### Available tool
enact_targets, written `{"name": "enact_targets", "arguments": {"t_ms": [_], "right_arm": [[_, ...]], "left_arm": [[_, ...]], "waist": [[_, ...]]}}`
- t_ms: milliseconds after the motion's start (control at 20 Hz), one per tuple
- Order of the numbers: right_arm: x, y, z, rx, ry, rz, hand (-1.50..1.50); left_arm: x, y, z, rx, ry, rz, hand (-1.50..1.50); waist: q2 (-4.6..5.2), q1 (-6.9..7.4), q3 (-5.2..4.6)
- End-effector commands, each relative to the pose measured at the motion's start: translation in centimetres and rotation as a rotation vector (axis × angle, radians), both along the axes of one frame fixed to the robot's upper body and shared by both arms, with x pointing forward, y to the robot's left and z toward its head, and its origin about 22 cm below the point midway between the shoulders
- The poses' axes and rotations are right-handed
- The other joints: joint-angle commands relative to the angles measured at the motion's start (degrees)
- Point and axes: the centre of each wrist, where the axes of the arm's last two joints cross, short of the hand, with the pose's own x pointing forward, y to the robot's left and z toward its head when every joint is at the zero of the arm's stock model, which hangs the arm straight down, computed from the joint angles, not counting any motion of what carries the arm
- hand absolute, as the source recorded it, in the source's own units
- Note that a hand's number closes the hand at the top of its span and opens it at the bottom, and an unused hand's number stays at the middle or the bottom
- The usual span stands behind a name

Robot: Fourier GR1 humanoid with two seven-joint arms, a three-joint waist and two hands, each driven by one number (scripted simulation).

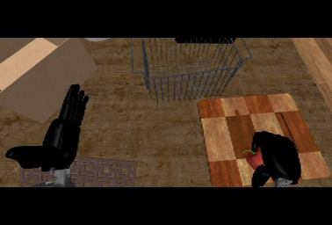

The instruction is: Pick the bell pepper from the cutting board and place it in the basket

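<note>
Bell pepper (253,159): red, green stem pointing toward the view's left, at the near end of the cutting board (227,132). Only a sliver shows; the rest is hidden under the right hand (280,156). Cannot tell whether the pepper rests on the board or is lifted off it.

Right hand: black, curled over and around the pepper from the right side, fingers wrapped down past it, clamped on it. It covers the board's near right part.

Cutting board: checkered in light and dark wood squares, lying flat on the counter (162,127), right of centre, slightly turned.

Basket (189,66): grey wire, open at the top, standing on the counter beyond the board's far left corner, near it but apart. Nothing stands between board and basket; bare brown counter there. No contents seen through the wire.

Left hand (65,127): at the view's left, well apart from the pepper, fingers straight and together, pointing away from the robot, thumb out to the left. Holds nothing.

Under the left wrist: a patterned mat (103,171) with a lattice design, at the near edge.

Far left: a cardboard box (48,74), flaps open, tan inside.

Far right: a light wooden strip (318,61) running along the edge.

No writing or labels readable anywhere.
</note>
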Motion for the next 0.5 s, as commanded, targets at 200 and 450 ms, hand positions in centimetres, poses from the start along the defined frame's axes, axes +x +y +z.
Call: {"name": "enact_targets", "arguments": {"t_ms": [200,450], "right_arm": [[-0.3,13.8,-1.2,0.037,0.081,0.324,1.5],[0.2,17.6,0.3,0.034,0.056,0.462,1.5]], "left_arm": [[0.5,-1.8,-0.1,-0.001,-0.012,-0.08,0.0],[1.6,-2.6,0.4,-0.009,-0.03,-0.125,0.0]], "waist": [[1.3,4.86,0.76],[2.17,7.66,0.88]]}}
